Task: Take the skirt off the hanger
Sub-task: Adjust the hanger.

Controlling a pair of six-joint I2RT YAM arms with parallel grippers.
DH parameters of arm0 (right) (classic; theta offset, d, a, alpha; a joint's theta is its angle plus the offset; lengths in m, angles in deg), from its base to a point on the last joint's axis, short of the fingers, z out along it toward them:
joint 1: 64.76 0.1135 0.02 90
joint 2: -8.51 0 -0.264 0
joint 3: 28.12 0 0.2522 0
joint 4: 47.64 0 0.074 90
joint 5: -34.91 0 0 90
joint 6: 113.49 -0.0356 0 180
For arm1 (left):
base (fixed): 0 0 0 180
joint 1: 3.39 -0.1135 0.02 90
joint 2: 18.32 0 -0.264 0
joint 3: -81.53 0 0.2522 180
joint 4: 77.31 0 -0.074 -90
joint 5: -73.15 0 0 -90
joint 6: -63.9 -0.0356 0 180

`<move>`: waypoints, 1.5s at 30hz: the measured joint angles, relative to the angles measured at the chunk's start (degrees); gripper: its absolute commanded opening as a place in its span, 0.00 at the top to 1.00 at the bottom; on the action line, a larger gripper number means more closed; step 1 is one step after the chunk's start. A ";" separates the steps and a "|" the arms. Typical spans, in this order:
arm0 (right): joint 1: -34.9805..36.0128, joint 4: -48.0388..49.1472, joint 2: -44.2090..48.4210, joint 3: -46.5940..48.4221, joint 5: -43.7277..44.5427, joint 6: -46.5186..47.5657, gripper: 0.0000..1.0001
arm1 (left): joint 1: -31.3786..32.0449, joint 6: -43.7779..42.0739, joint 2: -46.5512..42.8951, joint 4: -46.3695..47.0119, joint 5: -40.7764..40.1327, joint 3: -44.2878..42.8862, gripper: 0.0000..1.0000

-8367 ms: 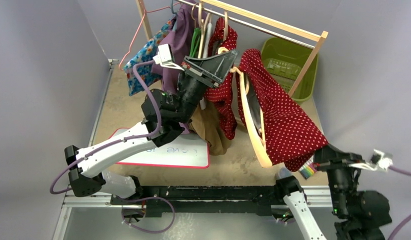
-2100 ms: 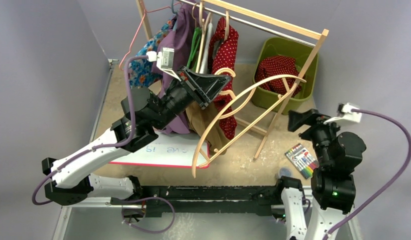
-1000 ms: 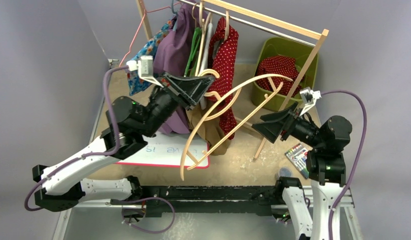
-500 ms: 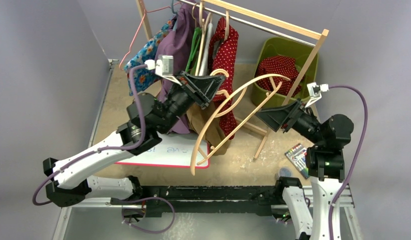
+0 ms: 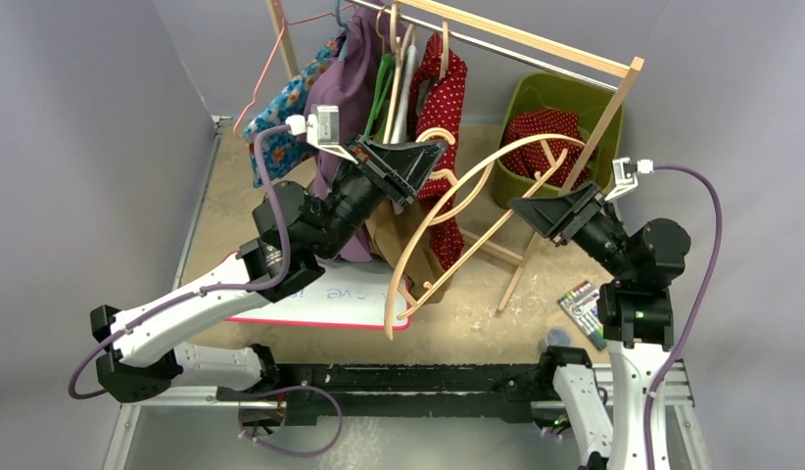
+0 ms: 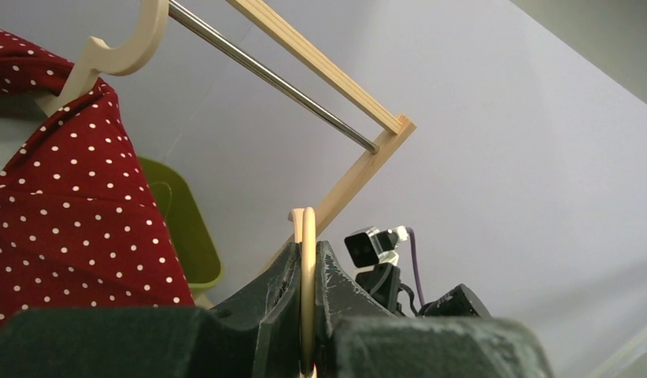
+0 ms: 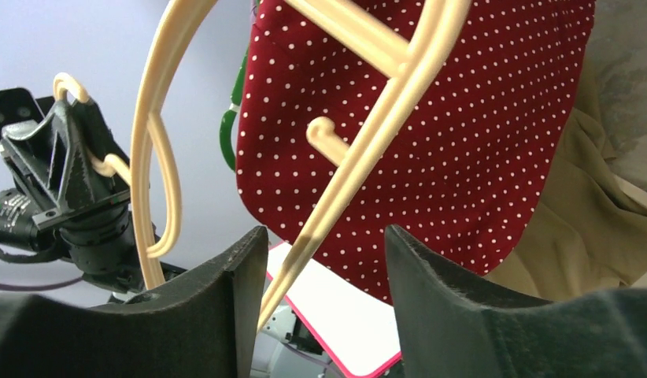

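A bare wooden hanger [image 5: 395, 299] hangs tilted in the air in front of the rack. My left gripper [image 5: 436, 147] is shut on its hook; in the left wrist view the hook [image 6: 308, 228] is pinched between the jaws of my left gripper [image 6: 306, 250]. My right gripper [image 5: 523, 208] is open at the hanger's lower bar. In the right wrist view that bar [image 7: 367, 134] runs between the jaws of my right gripper [image 7: 324, 236], close to the left finger, with a gap on the other side. The red polka-dot skirt [image 5: 541, 132] lies bunched in the green bin.
The green bin [image 5: 596, 168] stands at the back right behind the wooden rack [image 5: 536, 44]. Another red dotted garment [image 5: 444, 88], a purple one [image 5: 342, 83], a floral one [image 5: 281, 122] and a tan one [image 5: 394, 240] hang there. A whiteboard [image 5: 320, 299] and a marker pack [image 5: 583, 305] lie on the table.
My right gripper has risen toward the back and its jaws have opened around the hanger's bar. The left arm has lowered the hanger slightly.
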State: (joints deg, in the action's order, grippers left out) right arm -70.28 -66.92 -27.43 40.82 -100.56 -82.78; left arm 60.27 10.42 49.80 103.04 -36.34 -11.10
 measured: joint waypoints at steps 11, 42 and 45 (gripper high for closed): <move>0.00 3.65 1.53 -3.74 1.29 -5.95 0.75 | -0.11 1.86 2.01 0.85 1.62 -0.39 1.00; 0.00 19.76 3.41 -11.65 -0.57 -16.31 1.00 | -0.26 3.06 -2.32 -18.69 3.17 -3.76 0.28; 0.00 19.87 3.45 -11.78 -0.57 -16.09 1.00 | -0.24 2.19 -6.21 -20.83 3.02 -2.58 0.06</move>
State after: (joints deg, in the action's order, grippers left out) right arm -70.28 -47.05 -23.98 29.04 -101.13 -98.87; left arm 60.03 12.60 43.59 82.21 -33.32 -13.68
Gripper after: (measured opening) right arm 0.042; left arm 0.762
